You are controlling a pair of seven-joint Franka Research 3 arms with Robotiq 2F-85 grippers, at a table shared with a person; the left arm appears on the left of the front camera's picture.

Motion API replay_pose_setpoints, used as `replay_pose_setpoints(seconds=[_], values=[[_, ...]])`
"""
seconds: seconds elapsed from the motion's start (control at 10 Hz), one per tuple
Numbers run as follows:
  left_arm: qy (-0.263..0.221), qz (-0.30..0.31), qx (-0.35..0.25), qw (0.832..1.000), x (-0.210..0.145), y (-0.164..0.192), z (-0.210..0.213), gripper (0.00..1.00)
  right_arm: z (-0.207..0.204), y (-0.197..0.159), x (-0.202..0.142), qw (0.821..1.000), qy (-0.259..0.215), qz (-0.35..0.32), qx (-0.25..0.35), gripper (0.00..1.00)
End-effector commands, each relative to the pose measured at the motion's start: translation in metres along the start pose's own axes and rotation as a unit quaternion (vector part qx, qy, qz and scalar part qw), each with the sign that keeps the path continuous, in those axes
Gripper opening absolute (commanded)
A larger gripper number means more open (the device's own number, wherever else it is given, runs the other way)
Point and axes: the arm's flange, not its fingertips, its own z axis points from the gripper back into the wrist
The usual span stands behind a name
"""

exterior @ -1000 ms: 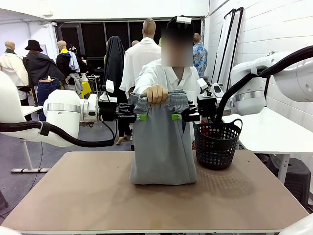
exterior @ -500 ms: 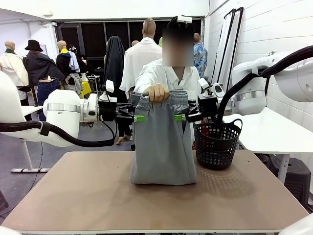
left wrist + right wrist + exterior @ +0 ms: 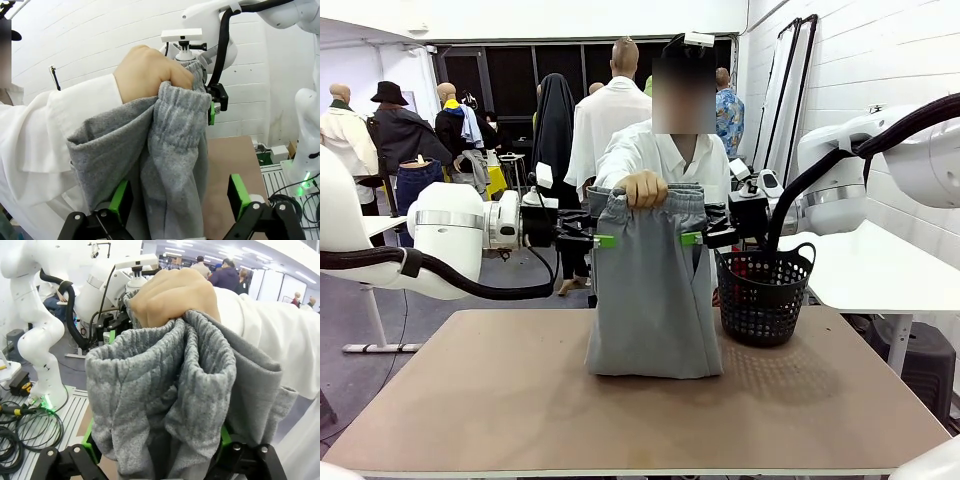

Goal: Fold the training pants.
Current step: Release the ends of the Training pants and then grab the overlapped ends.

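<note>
The light grey training pants (image 3: 650, 300) hang upright over the table, their lower end resting on it. A person's hand (image 3: 642, 188) bunches the gathered waistband at the top. My left gripper (image 3: 605, 240) stands at the pants' left edge just below the waistband, and my right gripper (image 3: 692, 238) at the right edge. In the left wrist view the open left gripper (image 3: 180, 197) straddles the grey fabric (image 3: 175, 130), with a gap beside one green pad (image 3: 239, 195). In the right wrist view the open right gripper (image 3: 157, 440) likewise has loose fabric (image 3: 165, 380) between its pads.
A black mesh basket (image 3: 765, 290) stands on the table just right of the pants, close under my right arm. The brown table (image 3: 470, 400) has free room at the left and front. The person in a white shirt (image 3: 665, 155) stands at the far edge.
Both grippers have opened and let go of the pants' sides. The right gripper has drawn back a little to the right. The person's hand still holds the waistband up.
</note>
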Motion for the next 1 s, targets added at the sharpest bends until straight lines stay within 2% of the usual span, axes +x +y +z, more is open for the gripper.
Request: replay_pose_setpoints(seconds=[0.0, 0.9], values=[[0.004, 0.006, 0.017, 1.0, -0.001, -0.004, 0.006, 1.0, 0.003, 0.009, -0.001, 1.0, 0.006, -0.022, -0.012, 1.0], [0.026, 0.014, 0.044, 0.999, -0.012, -0.003, 0.032, 1.0, 0.026, 0.033, -0.011, 0.998, 0.009, -0.032, -0.055, 1.0]])
